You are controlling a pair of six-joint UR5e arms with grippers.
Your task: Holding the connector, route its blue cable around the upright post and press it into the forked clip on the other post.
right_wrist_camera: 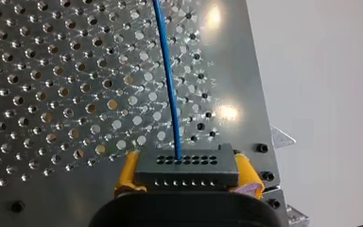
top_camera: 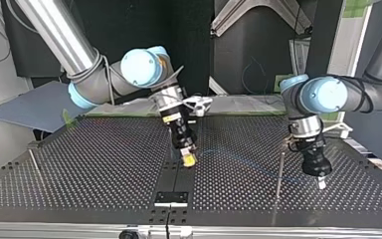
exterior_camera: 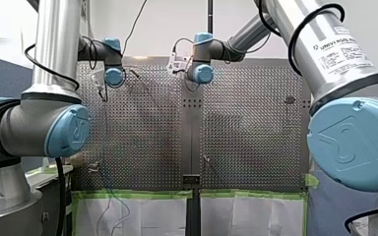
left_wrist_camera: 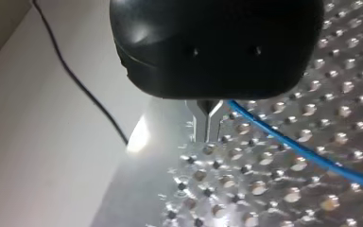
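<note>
My right gripper [right_wrist_camera: 186, 177] has its yellow pads shut on a dark grey connector [right_wrist_camera: 186, 165]. From a hole in the connector's face the blue cable [right_wrist_camera: 170, 85] runs straight ahead over the perforated table. At the top view's middle this gripper [top_camera: 189, 159] hangs well above the table. The cable [top_camera: 248, 166] leads faintly past a thin upright post [top_camera: 280, 172] to my left gripper [top_camera: 321, 182] at the right. In the left wrist view the metal fingers [left_wrist_camera: 211, 124] meet, and the cable [left_wrist_camera: 302, 149] ends at them.
A second thin post [top_camera: 34, 160] stands near the table's edge at the top view's left. A small black plate [top_camera: 171, 197] sits on the centre seam near the front edge. A black wire [left_wrist_camera: 75, 80] lies off the table beside my left gripper.
</note>
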